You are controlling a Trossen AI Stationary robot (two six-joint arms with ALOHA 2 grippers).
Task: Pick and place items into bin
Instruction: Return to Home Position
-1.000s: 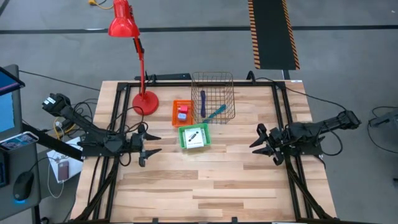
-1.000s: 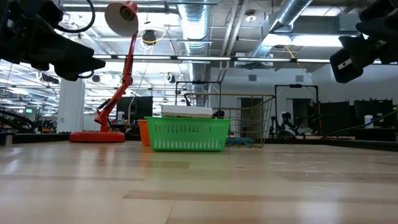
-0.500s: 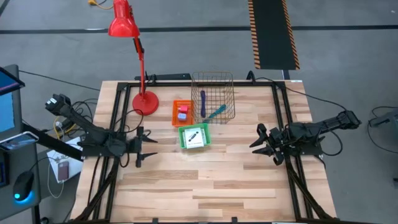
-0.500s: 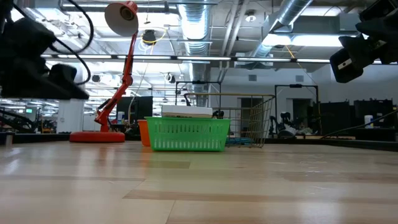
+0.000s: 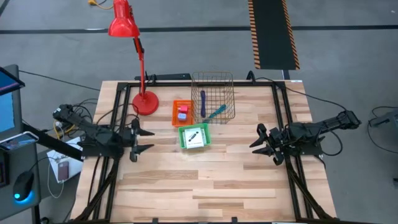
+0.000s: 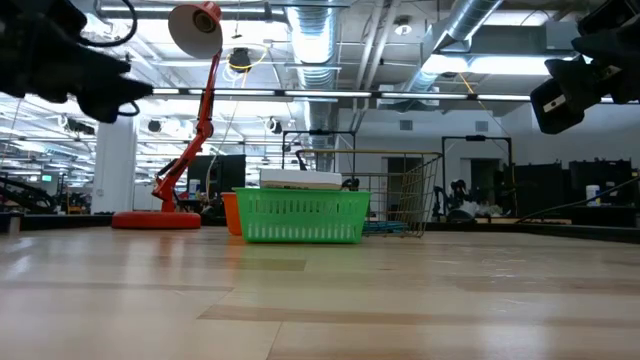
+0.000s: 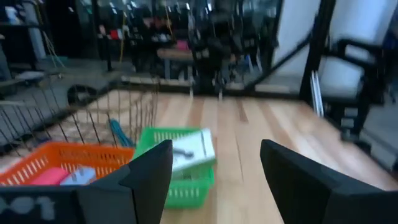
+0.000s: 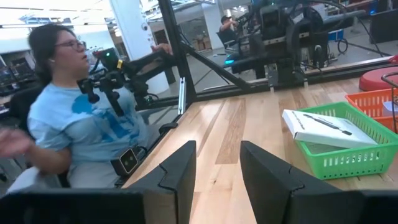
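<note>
Left gripper (image 5: 146, 140) has drawn back toward the bench's left edge since a second ago, its arm folding in closer to the frame rail; in the low view it now sits higher, up at the top left. Its fingers are spread wide and carry nothing. Nothing else has shifted. The right gripper (image 5: 255, 142) hangs over the right side of the bench (image 5: 205, 186), fingers also parted and empty.

A red desk lamp (image 5: 144, 101) stands at the far left, just left of the orange bin (image 5: 176, 114). That bin holds a pink block (image 5: 183, 109) and a pale lavender block (image 5: 182, 116), side by side. Right of it, touching or nearly so, is a wire basket (image 5: 212, 79) with a purple pen (image 5: 203, 101) lying near-to-far and a teal pen (image 5: 215, 112) lying on a diagonal, near-left to far-right. Just near of both is a green bin (image 5: 184, 141) with a white card pack (image 5: 195, 137) resting across its top, the dark print running diagonally. No object lies between either gripper and the bins.

Beyond the bench's left side, the right wrist view shows a seated person (image 8: 74, 130) in a light blue shirt.
</note>
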